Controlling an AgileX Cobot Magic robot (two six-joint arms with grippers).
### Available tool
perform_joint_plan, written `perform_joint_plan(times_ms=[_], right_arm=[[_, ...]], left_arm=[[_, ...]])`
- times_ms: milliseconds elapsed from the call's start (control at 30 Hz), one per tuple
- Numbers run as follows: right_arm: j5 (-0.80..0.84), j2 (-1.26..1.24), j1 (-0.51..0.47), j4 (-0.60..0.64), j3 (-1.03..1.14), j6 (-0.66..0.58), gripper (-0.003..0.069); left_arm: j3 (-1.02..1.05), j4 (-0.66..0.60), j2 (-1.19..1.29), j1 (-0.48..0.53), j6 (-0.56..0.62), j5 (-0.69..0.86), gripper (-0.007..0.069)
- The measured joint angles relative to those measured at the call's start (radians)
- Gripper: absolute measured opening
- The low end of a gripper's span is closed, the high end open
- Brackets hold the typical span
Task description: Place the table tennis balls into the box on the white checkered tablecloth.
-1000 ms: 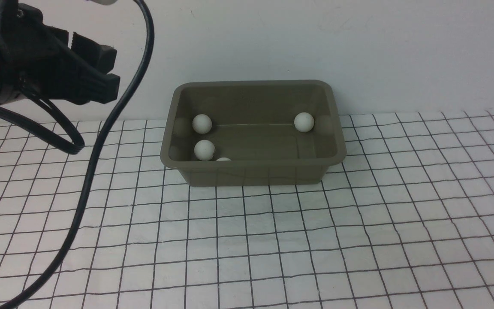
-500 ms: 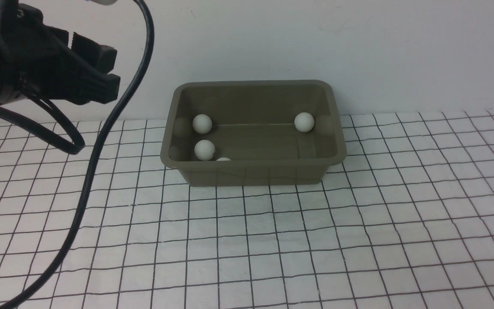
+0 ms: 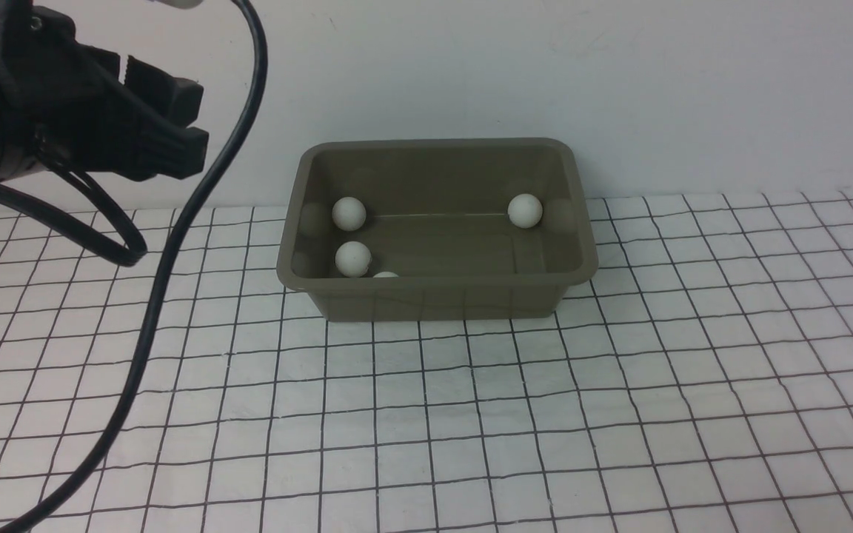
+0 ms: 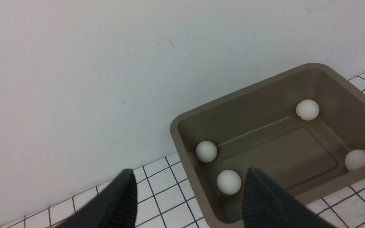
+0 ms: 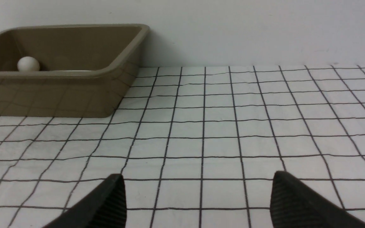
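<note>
The box stands on the white checkered tablecloth, its far side close to the wall. Four table tennis balls show inside it in the front view: two against the box's left wall, one in its far right corner, and one only just peeking over the near rim. The left wrist view also shows four balls in the box, all resting on the floor. No ball is visible anywhere on the cloth around the box.

The left gripper hangs in the air to the left of the box, above rim height, its jaws apart with nothing between them. The right gripper sits low over the cloth to the right of the box, jaws spread wide and likewise empty.

Judging from this, the loading looks largely or wholly done. If a fifth ball remains, it lies outside every view. A good next step would be to pull the left arm clear without dragging its black cable across the box's rim, as a nudge could shift the light tub.
</note>
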Motion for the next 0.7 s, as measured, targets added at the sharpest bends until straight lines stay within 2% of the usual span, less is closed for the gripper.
perform_joint_plan(times_ms=[700], right_arm=[[0.004,-0.001,-0.009,-0.021,-0.001,0.0,0.0547]], left_arm=[[0.0,-0.042,0.028,0.0,0.0,-0.017,0.0405]])
